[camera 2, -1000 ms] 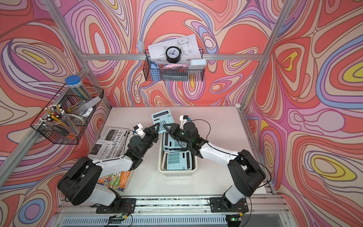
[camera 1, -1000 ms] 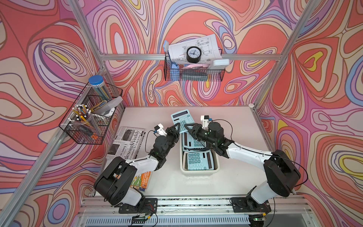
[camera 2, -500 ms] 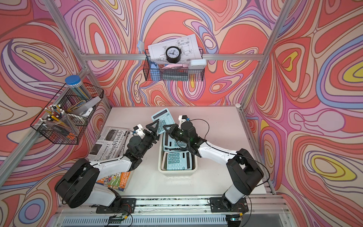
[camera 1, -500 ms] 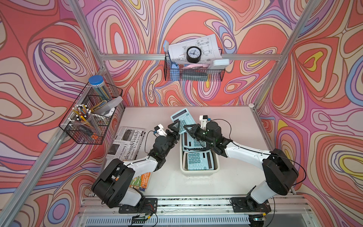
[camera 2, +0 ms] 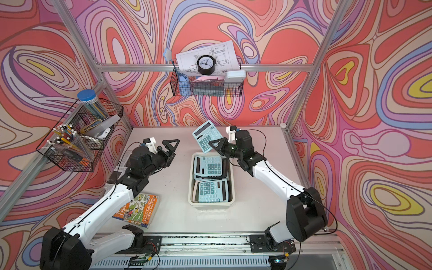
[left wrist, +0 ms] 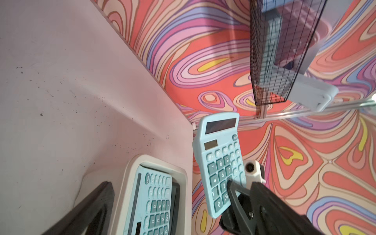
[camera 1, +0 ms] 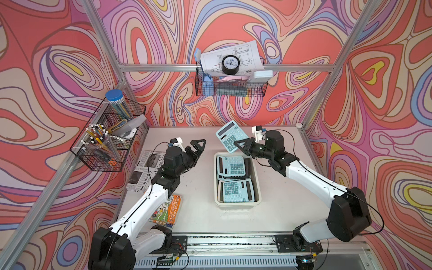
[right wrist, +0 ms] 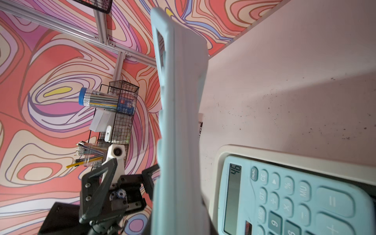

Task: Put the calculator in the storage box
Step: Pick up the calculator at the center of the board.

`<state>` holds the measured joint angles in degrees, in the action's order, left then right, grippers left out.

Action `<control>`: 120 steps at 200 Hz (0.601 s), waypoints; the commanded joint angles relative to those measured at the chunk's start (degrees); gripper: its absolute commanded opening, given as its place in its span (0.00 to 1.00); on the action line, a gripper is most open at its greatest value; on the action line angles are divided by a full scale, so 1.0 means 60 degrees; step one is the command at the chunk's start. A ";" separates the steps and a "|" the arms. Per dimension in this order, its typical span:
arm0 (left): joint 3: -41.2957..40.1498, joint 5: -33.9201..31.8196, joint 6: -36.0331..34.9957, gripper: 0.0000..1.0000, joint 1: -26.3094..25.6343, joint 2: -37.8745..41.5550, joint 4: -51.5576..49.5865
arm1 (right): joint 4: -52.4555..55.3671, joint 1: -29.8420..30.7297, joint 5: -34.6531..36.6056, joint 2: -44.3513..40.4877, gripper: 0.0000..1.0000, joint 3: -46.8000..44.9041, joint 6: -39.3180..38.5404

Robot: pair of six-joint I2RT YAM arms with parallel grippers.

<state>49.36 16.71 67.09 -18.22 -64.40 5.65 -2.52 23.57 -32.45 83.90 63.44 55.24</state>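
Setting: a white table (camera 1: pixel 280 210) is enclosed by walls printed with swirling red, pink and purple shapes; two white-and-black robot arms are mounted at its near edge.
Task item: a pale blue plastic calculator (camera 1: pixel 230 134) with a dark display is held in the air, tilted, with the display end raised toward the back wall. In both top views (camera 2: pixel 205 134) it is seen just above the far end of the box, not inside it.
Right gripper (camera 1: pixel 239 144): the black fingers (left wrist: pixel 234 190) are pinched on the key end of the calculator, one of them laid across the number keys.
Left gripper (camera 1: pixel 196 147): it is held above bare table to the left of the box, with its fingers spread wide and nothing between them.
Storage box: a cream rectangular plastic tub (camera 1: pixel 237 205) with rounded corners is set mid-table, its length running away from the arms.
Box contents: a second calculator (camera 1: pixel 231 164) is laid face up at the far end and a third calculator (camera 1: pixel 236 190) at the near end; dark items beneath are partly hidden.
Table, left side: a folded newspaper (camera 1: pixel 142 170) and a colourful paperback book (camera 1: pixel 167 211) are laid flat, partly covered by the left arm.
Walls: a black wire basket of pens (camera 1: pixel 105 140) is hung on the left, and a second wire basket (camera 1: pixel 230 87) with papers and a round black clock (camera 1: pixel 231 64) on the back wall.
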 commanded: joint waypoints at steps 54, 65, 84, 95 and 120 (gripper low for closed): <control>0.3444 0.4621 -0.6424 0.94 0.0485 -0.1715 -0.7694 | 0.4443 -0.0735 -0.5270 0.0479 0.00 0.1156 -0.3785; 0.3490 0.5116 -0.6557 0.90 0.0531 -0.1910 -0.7884 | 0.4633 -0.0747 -0.5697 0.0637 0.00 0.1169 -0.3954; 0.3594 0.6005 -0.6603 0.81 0.0547 -0.2176 -0.8046 | 0.4421 -0.0715 -0.6183 0.0750 0.00 0.0902 -0.3716; 0.3530 0.6336 -0.6515 0.75 0.0547 -0.2179 -0.7946 | 0.4538 -0.0718 -0.6320 0.0727 0.00 0.0777 -0.3861; 0.3575 0.6645 -0.6774 0.59 0.0559 -0.2264 -0.8188 | 0.4999 -0.0718 -0.6457 0.0652 0.00 0.0650 -0.4264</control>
<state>69.17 50.50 30.28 -15.22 -78.06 -39.20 25.41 19.51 -66.11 88.38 68.10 33.34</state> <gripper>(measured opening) 0.681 0.143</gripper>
